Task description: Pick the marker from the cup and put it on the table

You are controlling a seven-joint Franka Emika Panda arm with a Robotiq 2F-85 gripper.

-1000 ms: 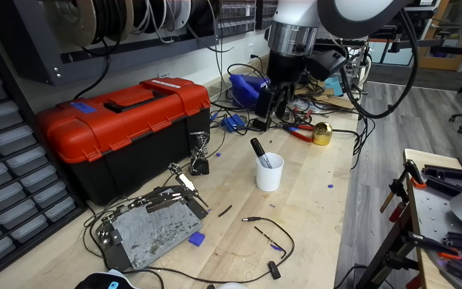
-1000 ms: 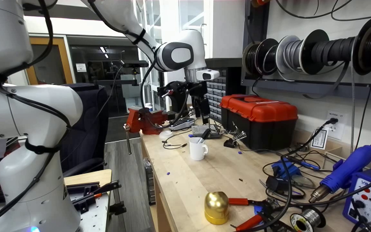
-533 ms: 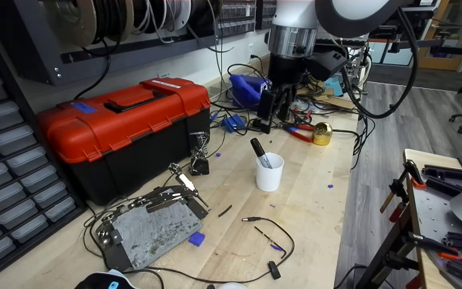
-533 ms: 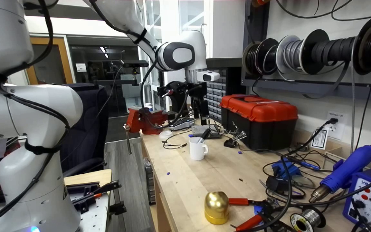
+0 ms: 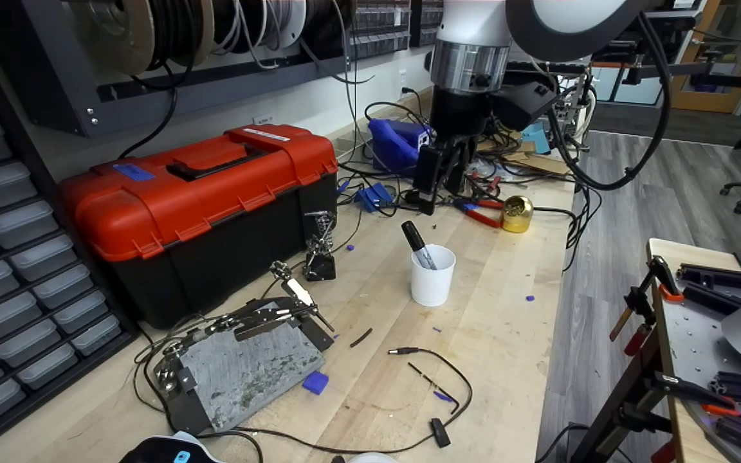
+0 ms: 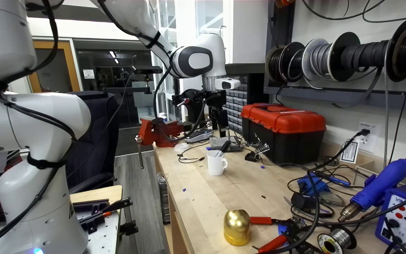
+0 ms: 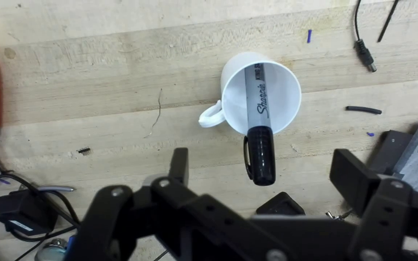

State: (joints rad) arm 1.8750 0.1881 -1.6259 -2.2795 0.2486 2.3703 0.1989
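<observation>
The white cup stands upright on the wooden table. It also shows in an exterior view and in the wrist view, where its handle points left. The black-capped marker with a grey barrel leans in the cup, cap up, sticking out over the rim. Its cap shows in the wrist view between the spread fingers, touching neither. My gripper is open and empty, above and beyond the cup in that exterior view. It also shows in an exterior view.
A red and black toolbox stands by the wall. A soldering stand with a grey plate and a cable lie near the cup. A gold tip cleaner, red-handled pliers and a red vise are on the bench.
My gripper has shifted slightly and lowered a little since one second ago, and is nearly still over the last half second. The cup and marker have not moved.
</observation>
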